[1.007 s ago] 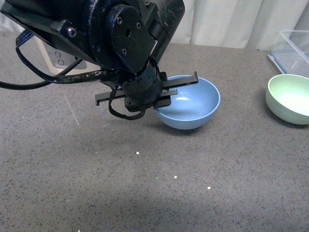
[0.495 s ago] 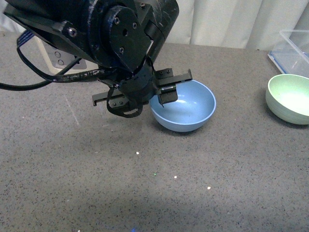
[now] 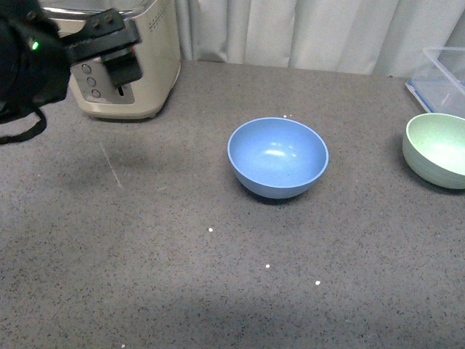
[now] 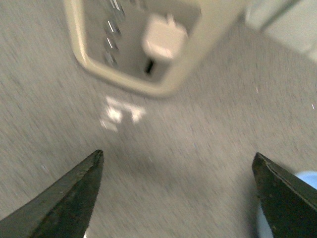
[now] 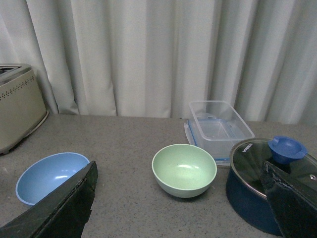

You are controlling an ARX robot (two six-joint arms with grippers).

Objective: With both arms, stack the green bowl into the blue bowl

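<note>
The blue bowl [image 3: 278, 156] stands upright and empty near the middle of the grey counter. The green bowl [image 3: 437, 149] sits at the right edge of the front view, also upright and empty. My left gripper [image 3: 109, 51] is high at the far left, in front of the toaster, open and holding nothing. In the left wrist view its fingers [image 4: 64, 198] spread wide over bare counter, and a sliver of the blue bowl [image 4: 309, 179] shows beside one finger. My right gripper [image 5: 178, 198] is open; the green bowl [image 5: 184, 169] lies ahead between its fingers, the blue bowl [image 5: 49, 174] off to one side.
A cream toaster [image 3: 138, 69] stands at the back left. A clear plastic container [image 5: 218, 126] sits behind the green bowl. A dark blue pot with a glass lid and blue knob [image 5: 267, 181] stands beside the green bowl. Curtains close off the back.
My left arm has pulled away from the blue bowl, up and to the left, toward the toaster. The blue bowl now sits uncovered and level.
</note>
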